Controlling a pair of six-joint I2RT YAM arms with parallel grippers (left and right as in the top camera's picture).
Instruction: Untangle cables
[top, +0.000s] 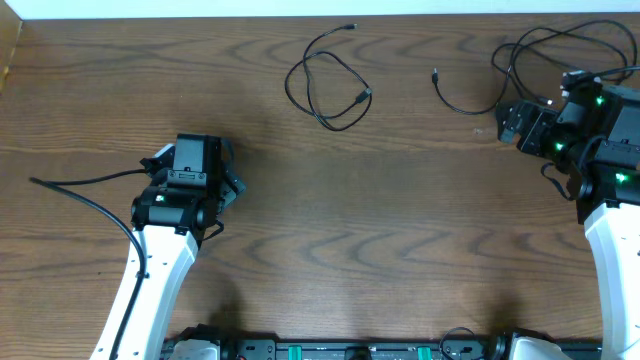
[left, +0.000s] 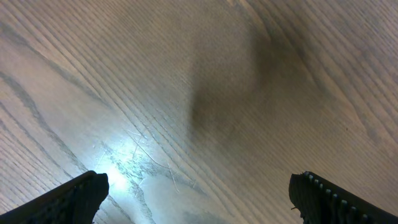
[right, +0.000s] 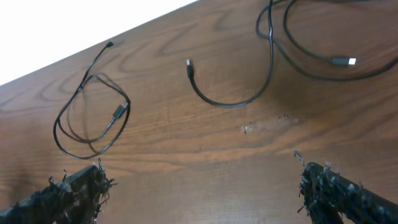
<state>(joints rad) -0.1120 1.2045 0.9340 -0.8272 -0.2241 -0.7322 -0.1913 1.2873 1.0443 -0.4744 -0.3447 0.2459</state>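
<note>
In the overhead view we lose the loops of the right-hand cable (top: 462, 108) where they pass beneath the right arm (top: 588, 120) and off the picture's edge; the right wrist view cuts them at its top. The plugs (top: 363, 97) are too small for us to tell their kind, and the left wrist view shows only the tips of its jaws.

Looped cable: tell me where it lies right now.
In the overhead view the looped cable lies top centre, near the far edge of the table, apart from the longer cable to its right.
</note>
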